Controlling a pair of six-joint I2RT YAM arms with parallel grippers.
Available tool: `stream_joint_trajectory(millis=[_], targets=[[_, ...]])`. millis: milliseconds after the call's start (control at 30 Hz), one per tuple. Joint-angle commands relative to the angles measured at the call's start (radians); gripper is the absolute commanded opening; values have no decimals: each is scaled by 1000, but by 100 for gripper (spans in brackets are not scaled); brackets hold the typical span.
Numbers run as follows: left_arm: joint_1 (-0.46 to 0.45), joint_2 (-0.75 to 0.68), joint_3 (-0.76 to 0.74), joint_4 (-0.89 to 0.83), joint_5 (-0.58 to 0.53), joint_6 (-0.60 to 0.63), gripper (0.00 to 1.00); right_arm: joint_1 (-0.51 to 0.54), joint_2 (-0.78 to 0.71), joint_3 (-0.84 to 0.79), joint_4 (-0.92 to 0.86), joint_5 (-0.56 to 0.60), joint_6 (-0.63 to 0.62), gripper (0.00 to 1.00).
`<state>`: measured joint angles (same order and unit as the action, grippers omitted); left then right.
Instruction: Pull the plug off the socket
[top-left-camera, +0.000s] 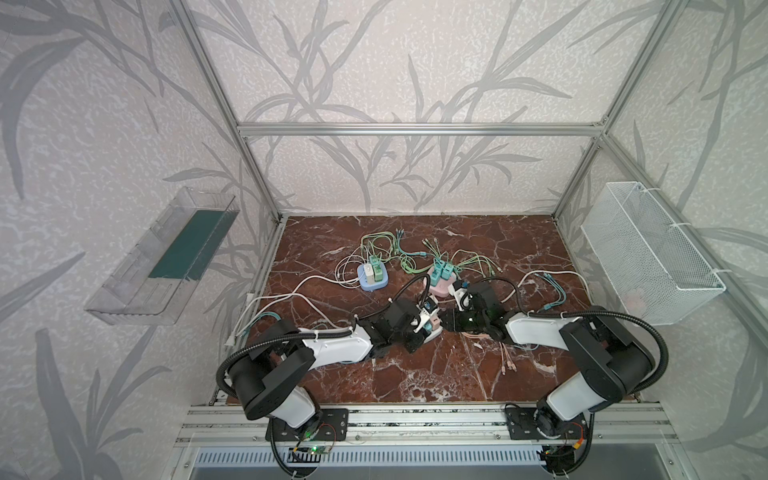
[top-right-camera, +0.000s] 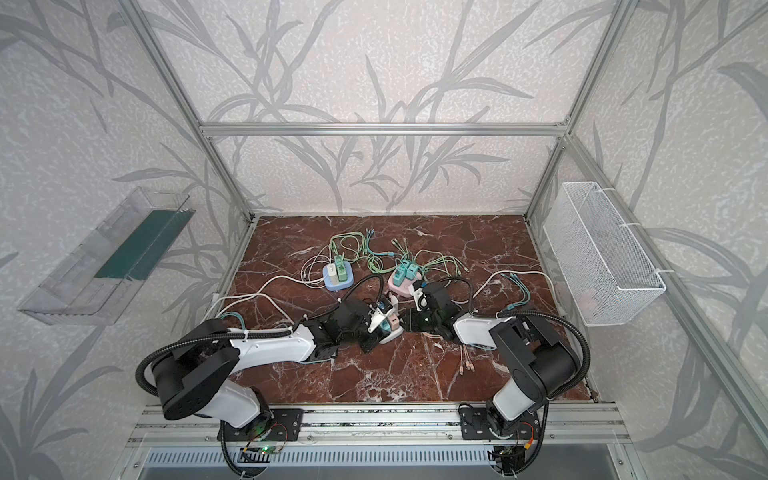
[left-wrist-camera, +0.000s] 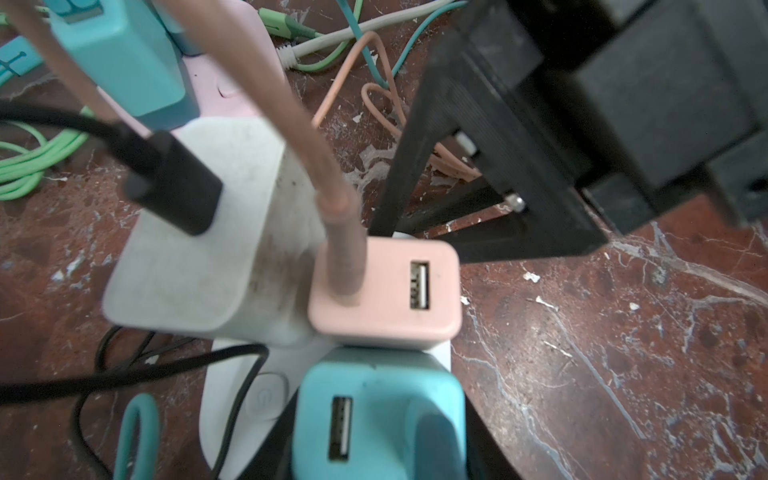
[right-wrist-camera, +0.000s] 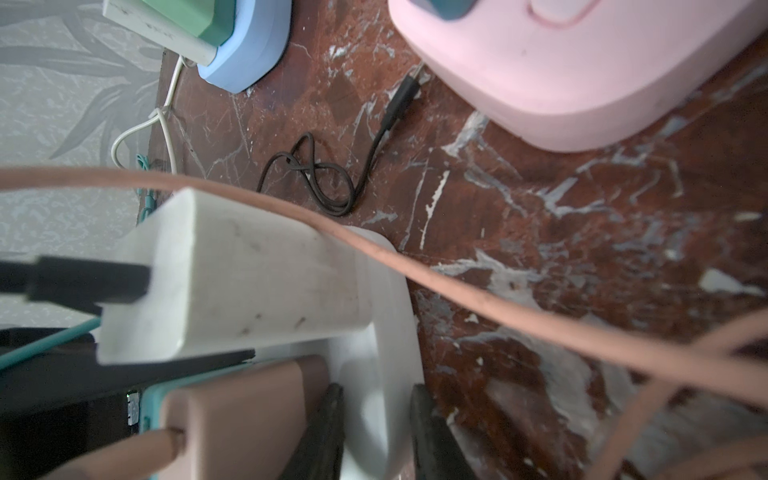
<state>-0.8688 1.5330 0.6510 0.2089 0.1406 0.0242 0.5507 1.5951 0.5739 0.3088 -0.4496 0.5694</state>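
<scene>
Teal plug (left-wrist-camera: 376, 415) sits seated in the white socket (left-wrist-camera: 266, 397) beside a pink plug (left-wrist-camera: 386, 291), with the left gripper (left-wrist-camera: 376, 451) clamped on it, in the left wrist view. Right wrist view: the right gripper (right-wrist-camera: 376, 436) pinches the socket's rim, bracing it. Both top views place the socket near the middle of the table (top-left-camera: 415, 374), toward its front edge. Grips look set; the next move likely calls for a straight pull with the socket held down.

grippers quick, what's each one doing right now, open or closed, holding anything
left gripper: closed on the teal plug.
right gripper: closed on the edge of the white socket.
</scene>
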Motion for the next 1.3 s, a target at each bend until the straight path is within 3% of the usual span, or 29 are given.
stream_joint_trajectory(millis=[0,400,500,933,1167,1267], targets=[[17,-14,3,122,43,-54,21,14,20,-45,-110,18,-30,27],[27,-21,20,97,104,-16,21,17,65,-54,-105,50,-26,26],[16,-23,52,22,71,25,20,18,66,-51,-124,69,-28,24],[-19,-54,36,-5,-8,77,20,19,71,-29,-176,105,-28,24],[-21,-93,-17,84,-53,-6,19,19,85,-17,-195,117,-25,24],[-4,-102,-22,88,0,-39,19,19,82,-17,-195,112,-29,24]])
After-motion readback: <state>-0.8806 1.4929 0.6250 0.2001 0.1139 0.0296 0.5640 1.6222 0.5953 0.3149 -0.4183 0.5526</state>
